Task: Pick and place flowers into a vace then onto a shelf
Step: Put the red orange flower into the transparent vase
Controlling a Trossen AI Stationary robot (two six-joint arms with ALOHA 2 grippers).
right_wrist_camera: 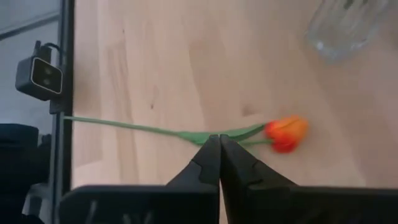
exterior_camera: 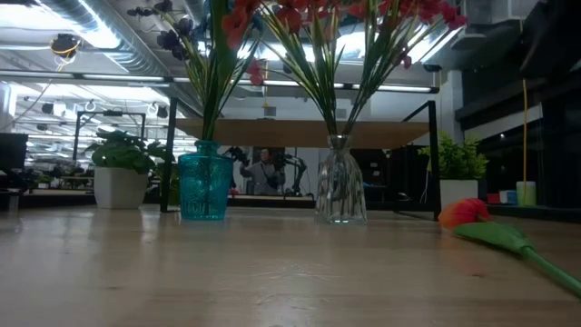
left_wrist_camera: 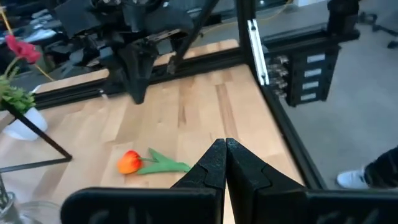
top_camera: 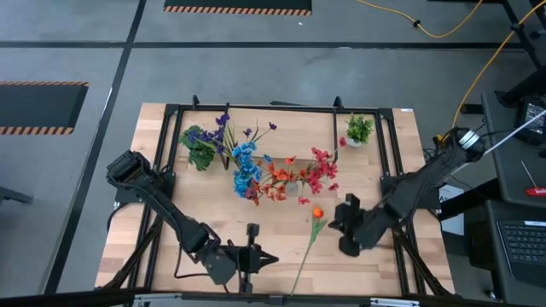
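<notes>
Right wrist view alone shows the orange bud's [right_wrist_camera: 285, 133] stem — whole, flat.

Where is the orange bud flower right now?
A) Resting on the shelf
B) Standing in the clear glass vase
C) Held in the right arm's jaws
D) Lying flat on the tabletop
D: the orange bud flower lies flat on the table, its green stem stretched along the wood, with the right gripper close beside it, jaws shut and empty; the clear glass vase holds other flowers.
</notes>
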